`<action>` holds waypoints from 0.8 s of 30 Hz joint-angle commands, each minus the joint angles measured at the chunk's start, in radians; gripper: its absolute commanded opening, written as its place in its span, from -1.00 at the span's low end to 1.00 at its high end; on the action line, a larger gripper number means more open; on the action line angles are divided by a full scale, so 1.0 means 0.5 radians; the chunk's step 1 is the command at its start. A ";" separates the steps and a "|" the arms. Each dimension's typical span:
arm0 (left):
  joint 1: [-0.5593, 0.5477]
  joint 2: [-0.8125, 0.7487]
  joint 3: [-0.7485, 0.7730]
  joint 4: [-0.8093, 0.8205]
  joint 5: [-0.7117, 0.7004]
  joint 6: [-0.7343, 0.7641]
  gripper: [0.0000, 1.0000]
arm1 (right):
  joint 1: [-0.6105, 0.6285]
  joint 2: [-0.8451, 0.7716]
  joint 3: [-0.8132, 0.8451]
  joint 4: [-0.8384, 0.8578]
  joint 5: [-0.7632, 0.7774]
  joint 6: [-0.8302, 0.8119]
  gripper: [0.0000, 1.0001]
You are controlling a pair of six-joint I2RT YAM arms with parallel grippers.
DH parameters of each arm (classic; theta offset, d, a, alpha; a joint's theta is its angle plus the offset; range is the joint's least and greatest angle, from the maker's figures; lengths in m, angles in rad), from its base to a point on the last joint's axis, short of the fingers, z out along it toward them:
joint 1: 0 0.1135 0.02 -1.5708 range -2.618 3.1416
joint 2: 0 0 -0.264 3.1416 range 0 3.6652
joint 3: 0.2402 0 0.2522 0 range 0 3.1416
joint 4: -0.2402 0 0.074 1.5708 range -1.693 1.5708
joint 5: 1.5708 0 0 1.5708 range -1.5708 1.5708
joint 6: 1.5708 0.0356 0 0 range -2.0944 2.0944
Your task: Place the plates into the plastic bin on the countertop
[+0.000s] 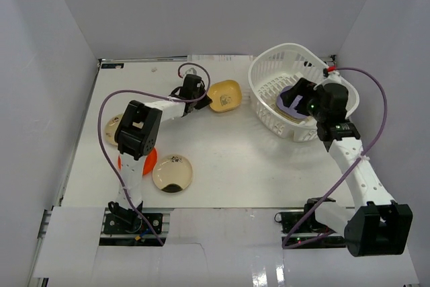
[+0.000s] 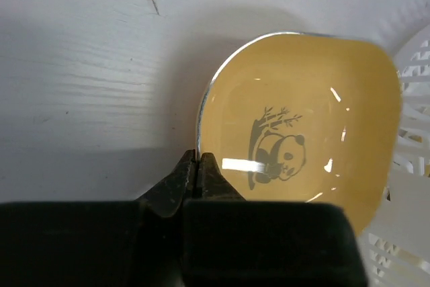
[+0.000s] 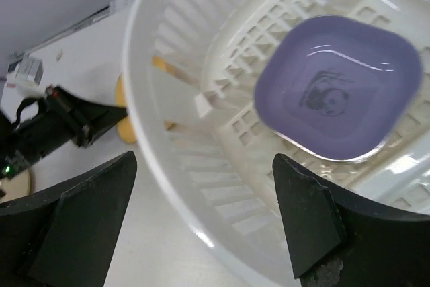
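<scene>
My left gripper (image 2: 197, 159) is shut on the rim of a yellow rounded-square plate (image 2: 302, 126) with a panda print. In the top view this plate (image 1: 224, 95) is just left of the white plastic bin (image 1: 269, 115), with the left gripper (image 1: 203, 101) at its left edge. My right gripper (image 3: 201, 213) is open and empty, hovering over the bin. A purple plate (image 3: 342, 85) with a panda print lies in the bin. It also shows in the top view (image 1: 289, 103), partly under the right gripper (image 1: 300, 97).
On the white countertop (image 1: 235, 159) lie a cream plate (image 1: 173, 173), an orange plate (image 1: 142, 161) partly under the left arm, and a tan plate (image 1: 112, 126) at the left. White walls enclose the table. The bin's lattice side (image 2: 413, 166) is right of the yellow plate.
</scene>
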 commanded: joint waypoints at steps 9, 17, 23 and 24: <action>-0.015 -1.146 -0.857 0.037 -0.063 0.114 -1.00 | 0.816 0.180 0.365 -0.253 0.131 -0.398 0.80; -0.153 -1.709 -1.168 0.012 0.195 0.184 -1.00 | 1.129 0.548 0.592 -0.355 0.303 -0.368 0.96; -0.168 -1.963 -1.241 -0.122 0.336 0.267 -0.92 | 1.166 0.597 0.641 -0.306 0.343 -0.251 -0.69; -0.168 -2.000 -1.244 -0.162 0.336 0.283 -0.54 | 1.169 0.570 0.645 -0.300 0.440 -0.242 -0.84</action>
